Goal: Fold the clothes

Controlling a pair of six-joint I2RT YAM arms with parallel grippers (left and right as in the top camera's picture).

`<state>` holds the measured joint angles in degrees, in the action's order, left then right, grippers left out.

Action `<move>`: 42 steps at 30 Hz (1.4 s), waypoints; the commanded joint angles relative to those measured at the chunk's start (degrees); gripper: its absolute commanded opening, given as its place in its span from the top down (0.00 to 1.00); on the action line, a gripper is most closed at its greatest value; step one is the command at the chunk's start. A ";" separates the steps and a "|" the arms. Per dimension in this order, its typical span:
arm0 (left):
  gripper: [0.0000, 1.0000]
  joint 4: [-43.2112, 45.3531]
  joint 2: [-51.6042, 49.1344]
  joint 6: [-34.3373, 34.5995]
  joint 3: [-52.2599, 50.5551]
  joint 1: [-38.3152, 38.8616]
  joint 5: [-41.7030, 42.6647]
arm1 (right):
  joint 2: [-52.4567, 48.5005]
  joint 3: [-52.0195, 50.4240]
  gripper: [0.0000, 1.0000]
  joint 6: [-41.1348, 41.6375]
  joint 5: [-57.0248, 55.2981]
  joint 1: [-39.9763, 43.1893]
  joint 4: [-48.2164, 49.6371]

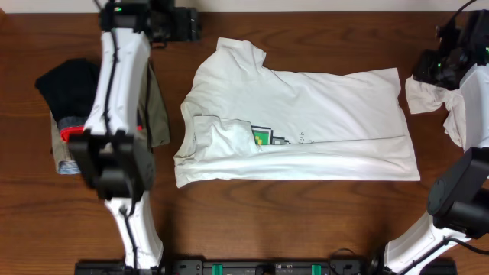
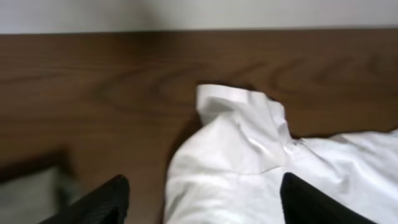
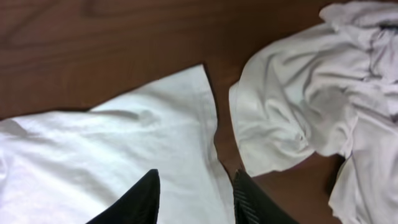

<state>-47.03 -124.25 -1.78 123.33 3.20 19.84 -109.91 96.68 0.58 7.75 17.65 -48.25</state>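
Observation:
A white short-sleeved T-shirt (image 1: 306,122) lies flat mid-table, its left side folded inward beside the green-and-black print (image 1: 263,137). My left gripper (image 1: 192,29) hovers open at the shirt's far-left sleeve; in the left wrist view its fingers (image 2: 112,199) stand wide apart over the sleeve (image 2: 242,143) with nothing between them. My right gripper (image 1: 425,70) is open above the shirt's far-right corner (image 3: 180,106), its fingertips (image 3: 149,186) straddling the hem and gripping nothing. More crumpled white clothes (image 1: 451,107) lie at the right edge.
A pile at the left holds a black piece (image 1: 65,84), a grey piece with red trim (image 1: 69,134) and a khaki piece (image 1: 158,114), partly under my left arm. The brown wooden table (image 1: 306,221) shows bare in front of the shirt.

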 commanded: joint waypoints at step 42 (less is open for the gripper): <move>0.46 22.84 -24.83 0.13 1.73 1.38 17.84 | -0.35 0.28 0.72 -0.66 0.17 -2.51 -3.63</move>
<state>-24.25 -147.68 -1.78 123.81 4.32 36.10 -109.91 96.68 0.47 7.77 15.46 -51.83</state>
